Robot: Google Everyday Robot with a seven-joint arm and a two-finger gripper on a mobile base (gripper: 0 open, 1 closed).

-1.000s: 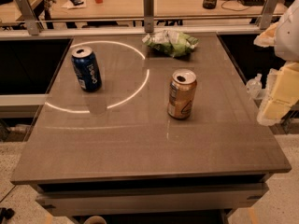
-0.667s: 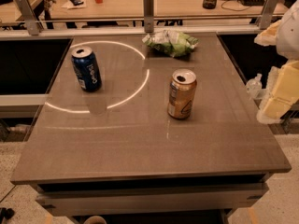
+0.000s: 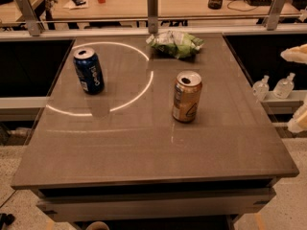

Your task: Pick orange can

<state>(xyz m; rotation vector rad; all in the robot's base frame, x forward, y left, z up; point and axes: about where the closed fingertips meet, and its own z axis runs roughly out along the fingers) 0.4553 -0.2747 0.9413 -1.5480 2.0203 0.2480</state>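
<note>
The orange can (image 3: 186, 96) stands upright on the brown table (image 3: 144, 147), right of centre, with its silver top opened and a dark triangular mark on a pale label band. Nothing touches it. Of my gripper (image 3: 298, 120) only pale parts show at the right edge of the camera view, off the table's right side and well apart from the can. The rest of it is cut off by the frame.
A dark blue can (image 3: 88, 71) stands upright at the back left. A green crumpled chip bag (image 3: 176, 43) lies at the back centre. A bright ring of light crosses the table top. A rail with metal posts (image 3: 152, 4) runs behind the table. Small clear bottles (image 3: 273, 86) stand on a shelf to the right.
The pale gripper parts have shifted right, further out of the frame. Both cans and the bag have not moved.
</note>
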